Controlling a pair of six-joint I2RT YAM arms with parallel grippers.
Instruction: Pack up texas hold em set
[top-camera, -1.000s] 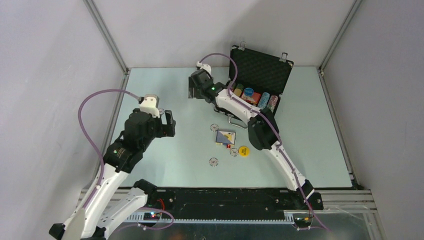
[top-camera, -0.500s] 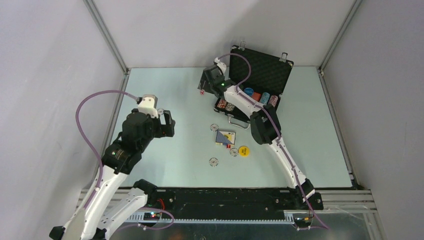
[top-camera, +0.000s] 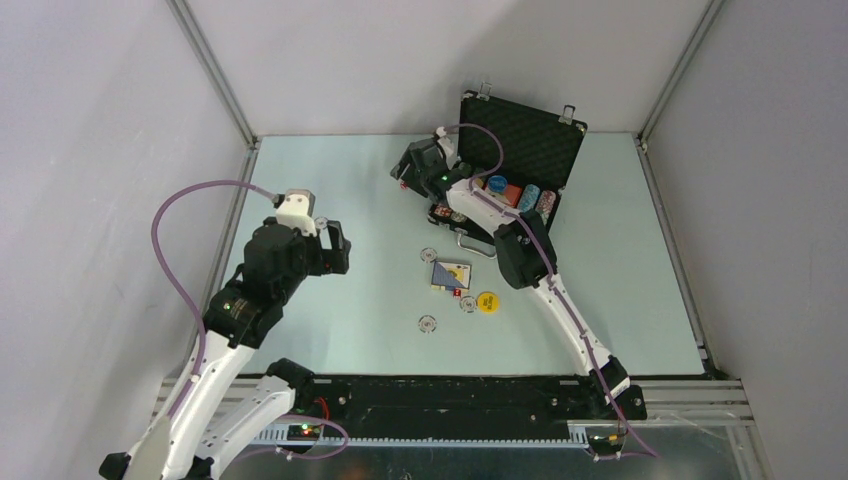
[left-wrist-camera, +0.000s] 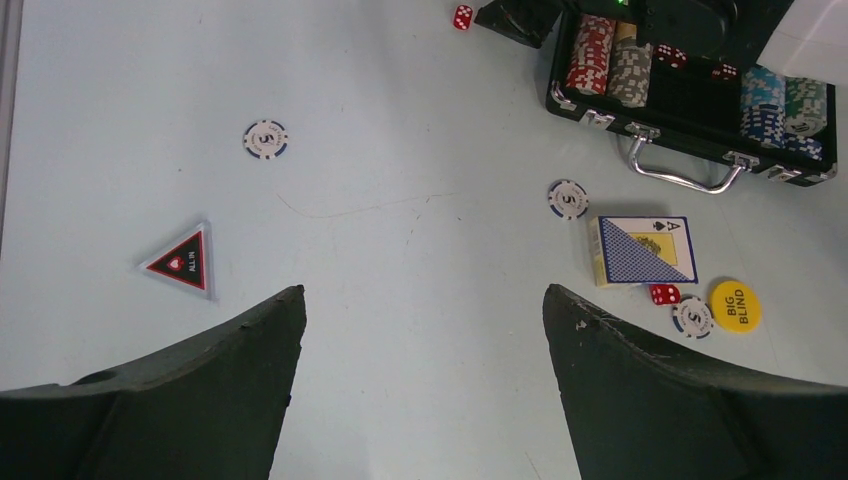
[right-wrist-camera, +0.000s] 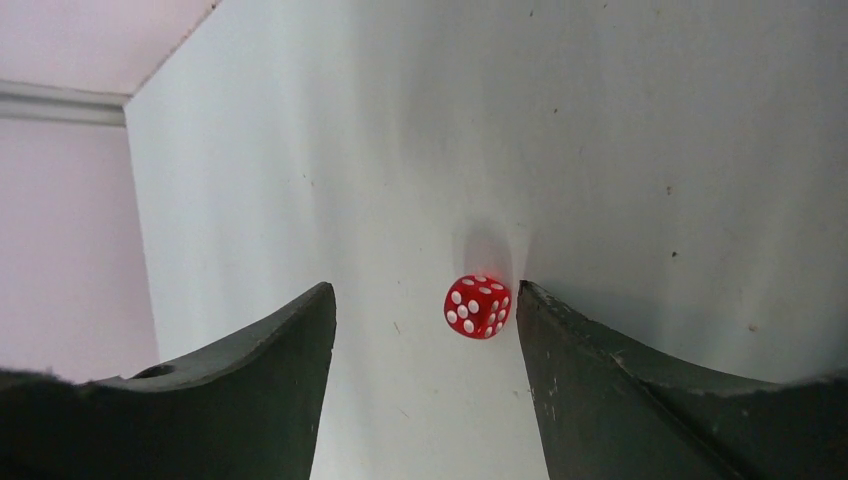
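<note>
The black briefcase (top-camera: 524, 150) stands open at the back right, with chip stacks and dice in its tray (left-wrist-camera: 690, 100). My right gripper (top-camera: 407, 175) is open just left of it, low over the table. A red die (right-wrist-camera: 478, 305) lies between its fingers, close to the right finger (right-wrist-camera: 600, 380). My left gripper (top-camera: 335, 248) is open and empty, above the table at the left. Loose on the table are the card deck (left-wrist-camera: 642, 250), a yellow disc (left-wrist-camera: 735, 305), another red die (left-wrist-camera: 663, 294), chips (left-wrist-camera: 568, 198) and a dark triangular piece (left-wrist-camera: 182, 262).
One more chip (left-wrist-camera: 265, 139) lies at the left of the table and another (top-camera: 428, 324) near the front. The briefcase's silver handle (left-wrist-camera: 680, 172) sticks out toward the deck. Metal frame posts (top-camera: 212, 75) and walls enclose the table.
My right gripper has shifted right toward the briefcase and turned, and it now stands around the red die. My left arm has hardly moved.
</note>
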